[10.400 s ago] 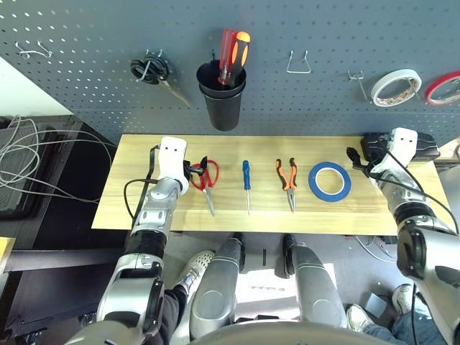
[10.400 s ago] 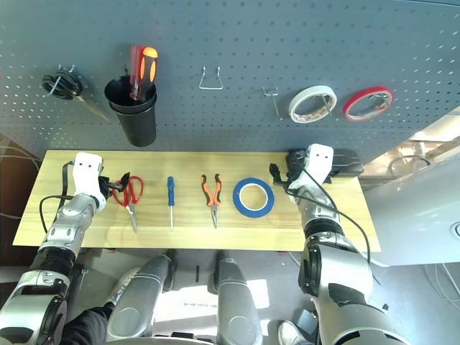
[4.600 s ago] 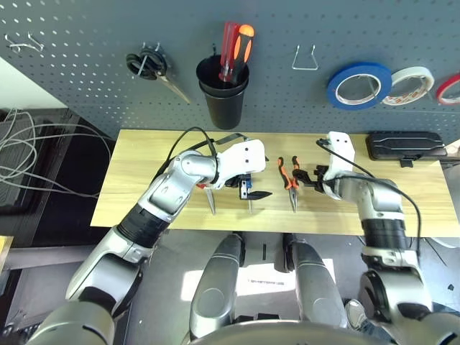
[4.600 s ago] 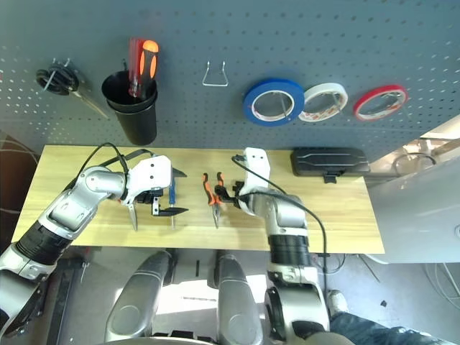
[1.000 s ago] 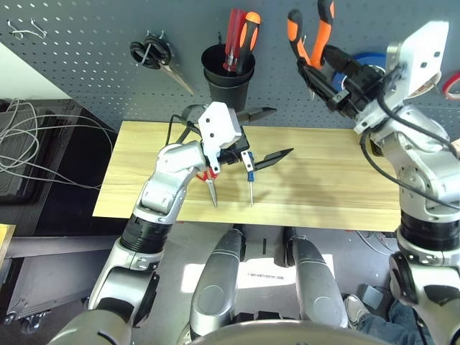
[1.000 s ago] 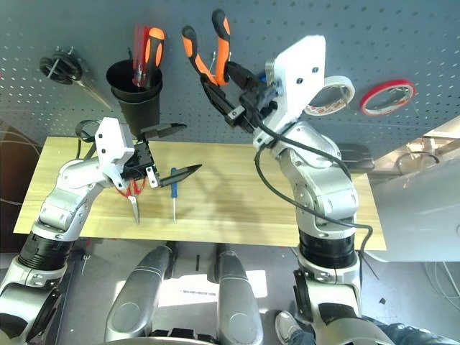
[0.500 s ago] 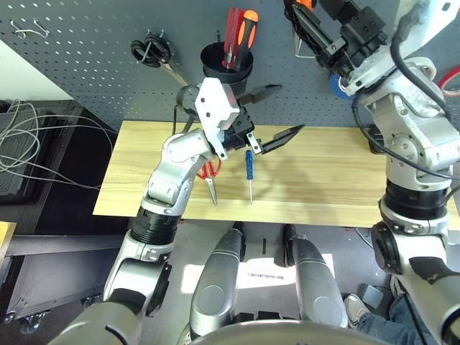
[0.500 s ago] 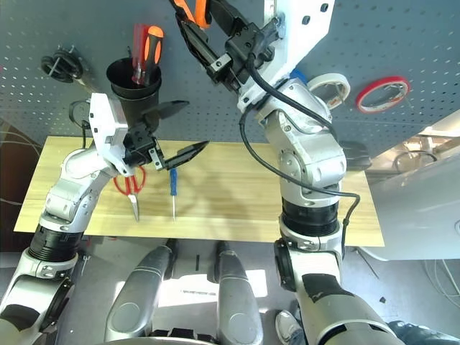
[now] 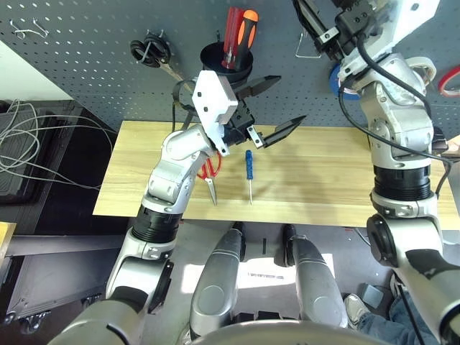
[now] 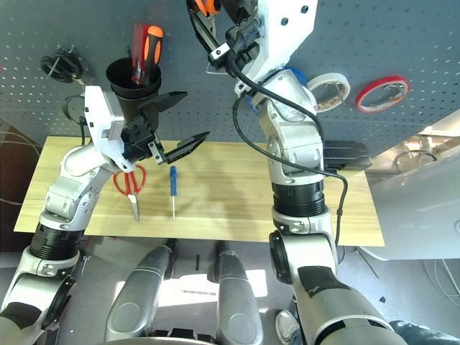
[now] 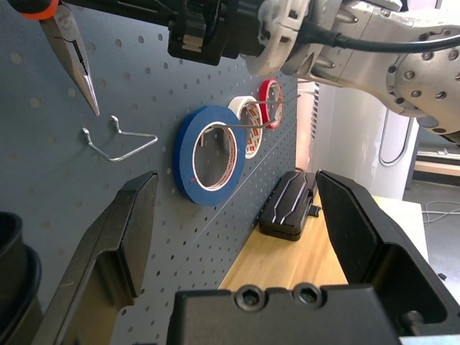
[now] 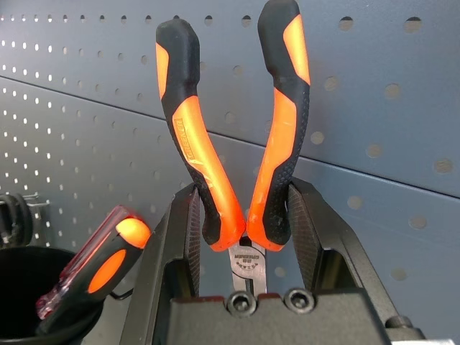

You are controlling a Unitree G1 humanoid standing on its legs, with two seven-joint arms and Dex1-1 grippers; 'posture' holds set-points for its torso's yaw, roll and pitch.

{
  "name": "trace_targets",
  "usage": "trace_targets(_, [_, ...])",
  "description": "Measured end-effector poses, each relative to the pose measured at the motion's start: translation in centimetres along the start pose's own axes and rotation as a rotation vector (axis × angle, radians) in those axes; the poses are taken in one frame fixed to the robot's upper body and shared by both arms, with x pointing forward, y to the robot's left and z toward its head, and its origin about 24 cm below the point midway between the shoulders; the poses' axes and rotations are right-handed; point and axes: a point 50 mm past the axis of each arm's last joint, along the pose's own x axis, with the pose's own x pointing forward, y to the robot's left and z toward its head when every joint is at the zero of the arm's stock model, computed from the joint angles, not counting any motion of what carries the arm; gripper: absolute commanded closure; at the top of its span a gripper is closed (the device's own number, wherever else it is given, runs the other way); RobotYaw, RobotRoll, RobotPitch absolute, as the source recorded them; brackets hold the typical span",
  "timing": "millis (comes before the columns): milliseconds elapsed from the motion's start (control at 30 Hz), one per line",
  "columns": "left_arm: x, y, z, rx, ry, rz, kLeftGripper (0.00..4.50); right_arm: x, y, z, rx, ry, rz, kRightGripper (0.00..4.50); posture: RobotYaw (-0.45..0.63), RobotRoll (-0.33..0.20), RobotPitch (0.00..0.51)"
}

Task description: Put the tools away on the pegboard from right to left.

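Observation:
My right gripper (image 12: 244, 215) is shut on the orange-and-black pliers (image 12: 215, 151), handles up, raised high against the pegboard (image 9: 86, 57). Their nose (image 11: 72, 57) points down just above a silver wire hook (image 11: 118, 140). The blue tape roll (image 11: 208, 154) hangs on the board to the right of that hook. My left gripper (image 9: 277, 106) hovers open and holds nothing, above the table and in front of the black cup (image 9: 228, 68). The blue-handled screwdriver (image 9: 249, 169) and the red-handled scissors (image 9: 210, 172) lie on the wooden table (image 9: 323, 180), the scissors partly behind my left arm.
The cup holds a red and an orange screwdriver. Black-handled scissors (image 9: 154, 56) hang at the board's left. White tape (image 10: 332, 88) and red tape (image 10: 377, 97) hang right of the blue roll. A black case (image 10: 345, 154) lies at the table's back right.
My right arm has carried the pliers up and closer to the board, above the wire hook. My left gripper has risen a lot and tilted upward, still open.

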Motion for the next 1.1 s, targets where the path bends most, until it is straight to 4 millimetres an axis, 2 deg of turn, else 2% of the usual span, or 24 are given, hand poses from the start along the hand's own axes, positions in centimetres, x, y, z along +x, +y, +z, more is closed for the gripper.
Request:
trace_targets(200, [-0.1, 0.1, 0.0, 0.003, 0.004, 0.007, 0.00, -0.1, -0.1, -0.5, -0.002, 0.017, -0.011, 2.59, 0.13, 0.000, 0.355])
trace_targets(967, [-0.1, 0.2, 0.1, 0.008, 0.001, 0.027, 0.00, -2.4, 0.4, -3.3, 0.038, 0.124, -0.060, 2.59, 0.14, 0.000, 0.356])
trace_targets(1100, [-0.1, 0.2, 0.1, 0.008, 0.002, 0.027, 0.00, -2.8, 0.1, -3.5, 0.014, 0.138, -0.063, 1.28, 0.14, 0.000, 0.355])
